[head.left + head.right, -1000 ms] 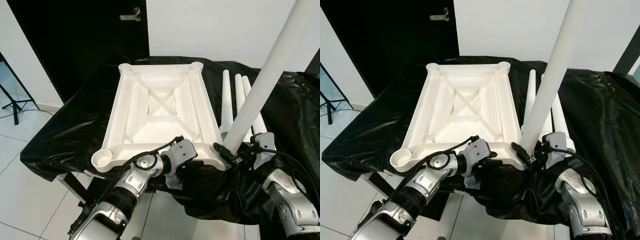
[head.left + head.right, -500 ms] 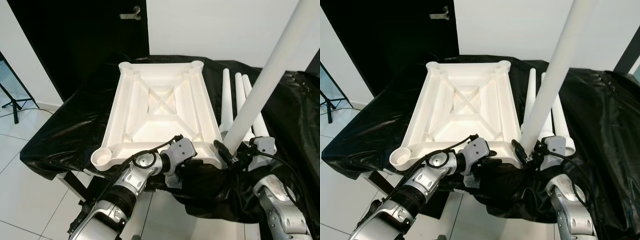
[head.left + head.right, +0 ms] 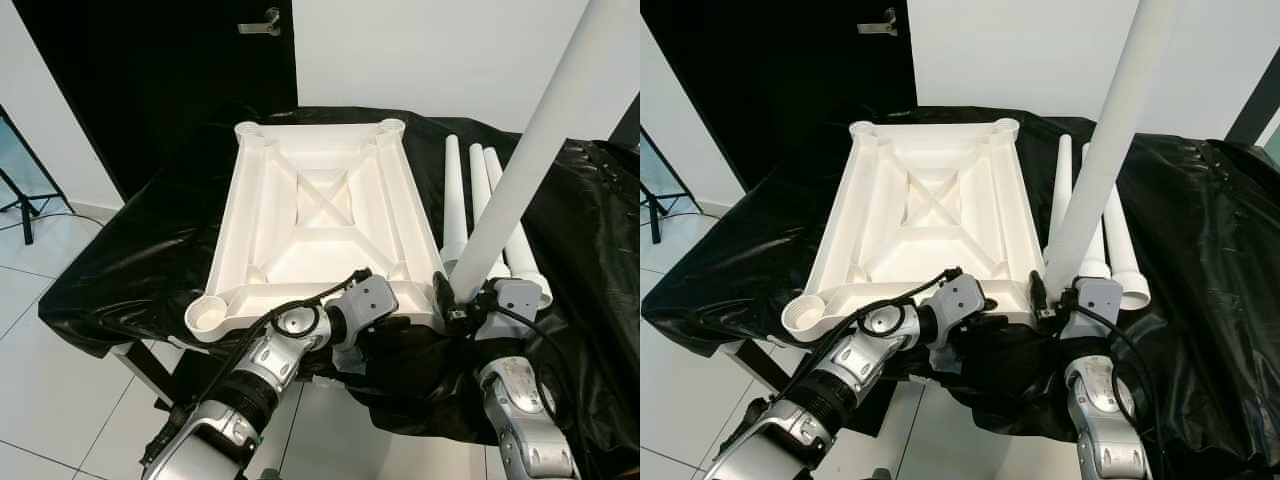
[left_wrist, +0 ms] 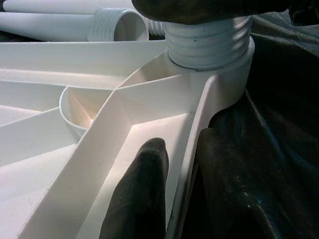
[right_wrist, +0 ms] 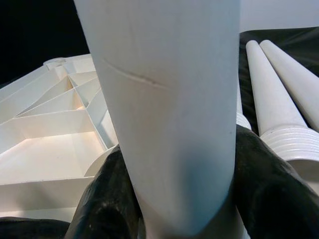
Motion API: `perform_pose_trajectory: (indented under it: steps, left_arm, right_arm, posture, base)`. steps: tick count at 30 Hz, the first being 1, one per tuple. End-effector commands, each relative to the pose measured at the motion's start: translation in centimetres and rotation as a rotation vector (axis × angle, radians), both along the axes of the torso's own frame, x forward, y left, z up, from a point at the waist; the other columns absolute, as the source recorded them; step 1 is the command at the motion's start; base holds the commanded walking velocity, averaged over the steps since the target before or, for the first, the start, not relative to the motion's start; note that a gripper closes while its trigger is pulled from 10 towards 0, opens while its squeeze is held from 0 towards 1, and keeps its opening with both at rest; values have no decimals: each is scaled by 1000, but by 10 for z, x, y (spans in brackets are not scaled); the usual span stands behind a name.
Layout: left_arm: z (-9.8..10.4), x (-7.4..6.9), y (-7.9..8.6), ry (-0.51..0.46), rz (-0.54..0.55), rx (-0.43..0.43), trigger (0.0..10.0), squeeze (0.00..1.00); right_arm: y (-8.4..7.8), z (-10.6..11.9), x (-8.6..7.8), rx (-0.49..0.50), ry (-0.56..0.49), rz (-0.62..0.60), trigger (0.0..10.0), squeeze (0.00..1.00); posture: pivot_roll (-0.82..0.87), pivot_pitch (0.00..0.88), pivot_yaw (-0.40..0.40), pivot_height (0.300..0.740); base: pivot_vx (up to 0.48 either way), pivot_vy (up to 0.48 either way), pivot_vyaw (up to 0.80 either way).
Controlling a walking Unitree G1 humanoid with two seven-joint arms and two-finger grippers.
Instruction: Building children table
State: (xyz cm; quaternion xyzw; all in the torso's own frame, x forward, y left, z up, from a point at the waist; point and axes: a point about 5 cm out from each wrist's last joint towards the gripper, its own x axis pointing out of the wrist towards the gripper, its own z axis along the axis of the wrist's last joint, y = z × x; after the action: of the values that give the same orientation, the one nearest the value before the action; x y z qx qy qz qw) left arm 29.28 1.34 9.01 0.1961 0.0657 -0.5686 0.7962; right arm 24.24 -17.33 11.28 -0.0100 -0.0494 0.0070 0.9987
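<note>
- The white tabletop (image 3: 320, 225) lies upside down on the black-draped bench (image 3: 130, 260). The left gripper (image 4: 182, 169) has its two fingers pinched on the tabletop's near rim wall, one finger inside and one outside, just left of the near right corner socket (image 4: 219, 82).
- The right gripper (image 5: 174, 199) has its fingers closed around the base of the upright leg (image 3: 530, 150), whose threaded end sits in that socket. The leg leans slightly to the right.
- Three spare legs (image 3: 490, 210) lie side by side on the cloth, right of the tabletop.
- Cross-threading looks like the main risk: if the leg is turned while tilted, the coarse threads may bind or jam.
- The right gripper's hold is low on a long, smooth leg, so the top could swing and lever the threads out.
- If the left gripper's pinch slips off the thin rim, the tabletop may rotate with the leg or slide toward the near edge of the slippery cloth.
</note>
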Motion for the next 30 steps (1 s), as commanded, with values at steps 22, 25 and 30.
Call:
perform_pose_trajectory:
  steps: [22,25,30]
  left_arm:
    - [-30,-9,13,104,4,107,10000,0]
    - [-31,-9,13,105,7,105,10000,0]
    - [-31,-9,13,105,15,100,10000,0]
  right_arm:
    - [-15,9,12,-43,99,516,0,0]
    - [-10,5,4,-41,156,653,0,0]
    - [-4,-8,-6,-16,208,662,0,0]
  posture:
    - [187,0,-20,740]
    - [189,0,-24,740]
    - [196,0,-33,740]
  base:
    - [0,0,0]
    - [0,0,0]
    - [0,0,0]
